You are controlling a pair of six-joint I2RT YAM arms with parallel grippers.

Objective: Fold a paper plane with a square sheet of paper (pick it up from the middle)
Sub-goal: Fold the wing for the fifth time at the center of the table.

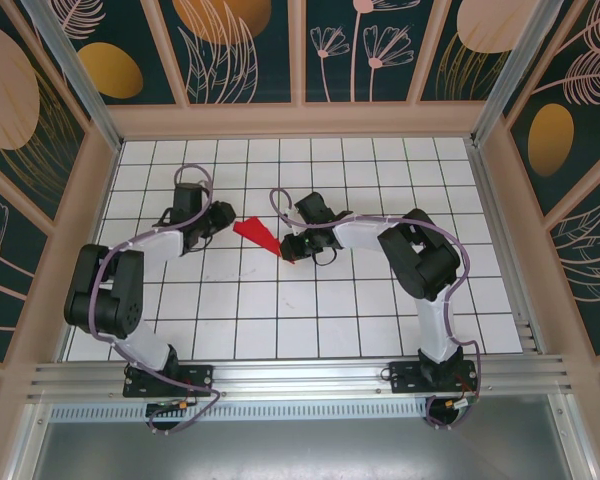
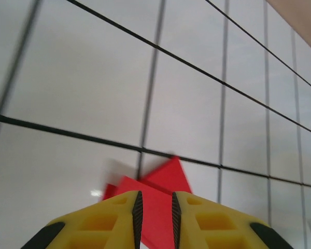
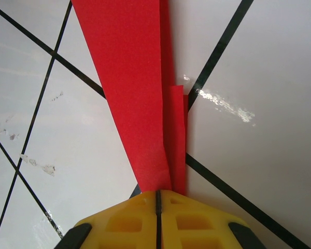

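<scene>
The square sheet of paper is folded into a narrow, pointed red paper plane [image 1: 258,236] that lies over the white grid near the table's middle. My right gripper [image 1: 292,250] is shut on its pointed right end. In the right wrist view the creased red layers [image 3: 135,78] run straight out from the closed tips of the right gripper [image 3: 158,192]. My left gripper [image 1: 228,218] is at the plane's wide left end. In the left wrist view the left gripper [image 2: 155,194] stands narrowly open over the red paper [image 2: 166,179], which shows through the gap, not pinched.
The white grid table [image 1: 320,300] is boxed in by wooden walls [image 1: 300,120] at the back and on both sides. An aluminium rail [image 1: 300,380] runs along the near edge by the arm bases. Purple cables loop off both arms.
</scene>
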